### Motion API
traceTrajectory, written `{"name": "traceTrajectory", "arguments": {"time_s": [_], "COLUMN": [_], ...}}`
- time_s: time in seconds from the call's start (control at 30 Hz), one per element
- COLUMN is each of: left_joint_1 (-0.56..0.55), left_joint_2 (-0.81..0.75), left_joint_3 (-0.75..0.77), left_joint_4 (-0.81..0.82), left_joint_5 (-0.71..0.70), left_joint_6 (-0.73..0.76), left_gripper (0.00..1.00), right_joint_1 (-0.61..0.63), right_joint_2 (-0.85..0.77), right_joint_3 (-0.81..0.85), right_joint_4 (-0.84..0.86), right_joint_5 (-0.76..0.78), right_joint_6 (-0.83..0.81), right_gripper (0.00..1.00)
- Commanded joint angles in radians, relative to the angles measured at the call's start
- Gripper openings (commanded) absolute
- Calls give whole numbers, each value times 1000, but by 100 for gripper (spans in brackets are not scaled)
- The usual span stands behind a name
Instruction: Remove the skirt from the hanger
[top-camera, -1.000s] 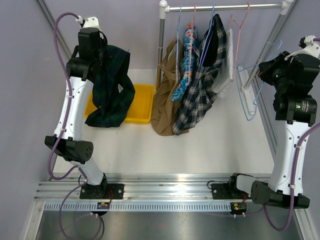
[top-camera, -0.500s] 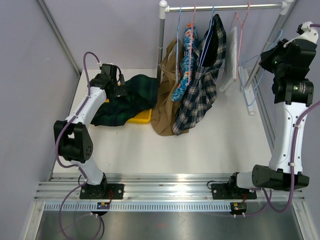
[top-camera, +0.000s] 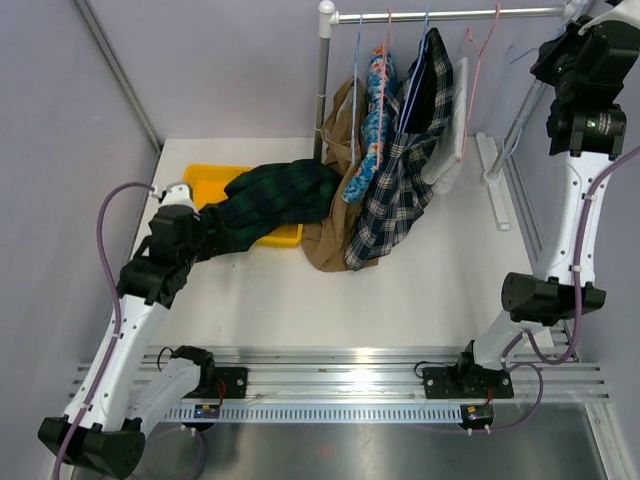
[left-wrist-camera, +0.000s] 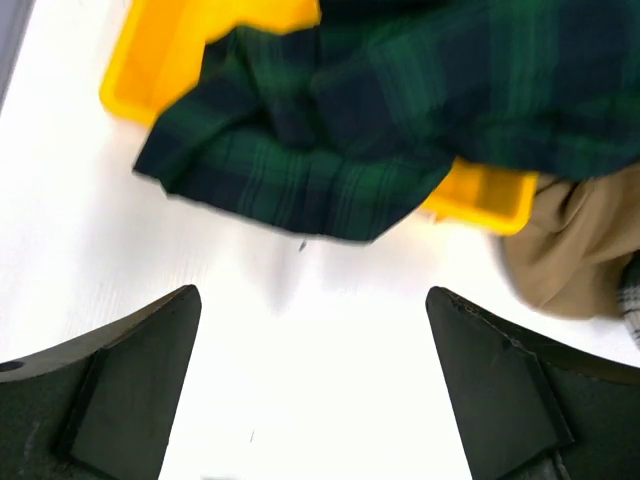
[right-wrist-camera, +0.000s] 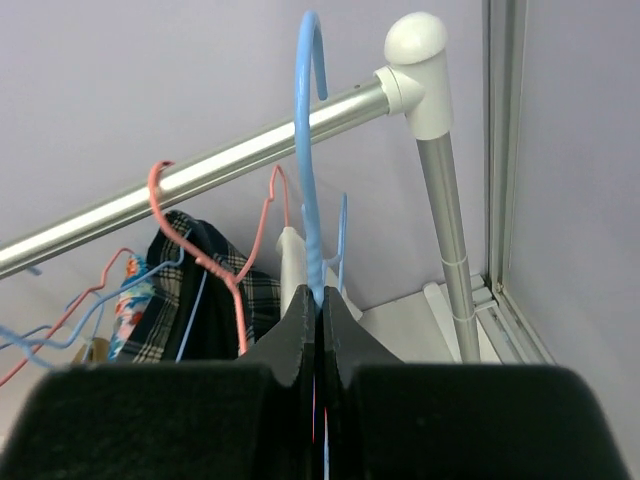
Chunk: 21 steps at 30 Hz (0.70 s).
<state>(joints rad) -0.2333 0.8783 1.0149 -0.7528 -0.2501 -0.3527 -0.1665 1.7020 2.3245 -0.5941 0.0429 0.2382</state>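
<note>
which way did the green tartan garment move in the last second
Yes. The tartan garment dropped from hanging over the yellow bin to lying across it, spread rightward toward the rack pole.

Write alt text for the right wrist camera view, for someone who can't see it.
The right claw is shut on the neck of a light-blue wire hanger, whose hook is raised beside the end of a silver clothes rail. Behind it, pink wire hangers and a dark plaid garment hang from the rail.

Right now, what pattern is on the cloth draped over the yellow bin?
Dark green tartan cloth, clearest in the left wrist view.
</note>
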Motion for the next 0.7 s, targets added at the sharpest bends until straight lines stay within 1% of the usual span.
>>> {"name": "traceTrajectory", "arguments": {"time_s": [0.0, 0.1, 0.23, 0.3, 0.43, 0.63, 0.67], "left_joint_1": [-9, -21, -24, -34, -41, -46, -50], "left_joint_2": [-58, -71, -81, -68, -56, -48, -48], "left_joint_3": [-107, -89, -115, -113, -111, -110, -110], "left_joint_4": [-31, -45, -8, -19, -19, -17, -17], "left_joint_5": [38, 31, 32, 32, 17, 3, 0], "left_joint_6": [0, -6, -8, -2, -2, -3, -2], "left_gripper": [99, 99, 99, 99, 99, 99, 99], "right_joint_1": [-4, -4, -4, -2, -2, -4, -4], "right_joint_2": [86, 178, 254, 262, 266, 162, 153], "right_joint_3": [71, 133, 130, 79, 15, -195, -220], "right_joint_4": [102, 129, 207, 269, 293, 330, 311], "right_joint_5": [-6, -21, -77, -87, -97, -54, -17], "right_joint_6": [-43, -42, -25, -16, -2, 6, 6], "right_gripper": [0, 0, 0, 0, 0, 0, 4]}}
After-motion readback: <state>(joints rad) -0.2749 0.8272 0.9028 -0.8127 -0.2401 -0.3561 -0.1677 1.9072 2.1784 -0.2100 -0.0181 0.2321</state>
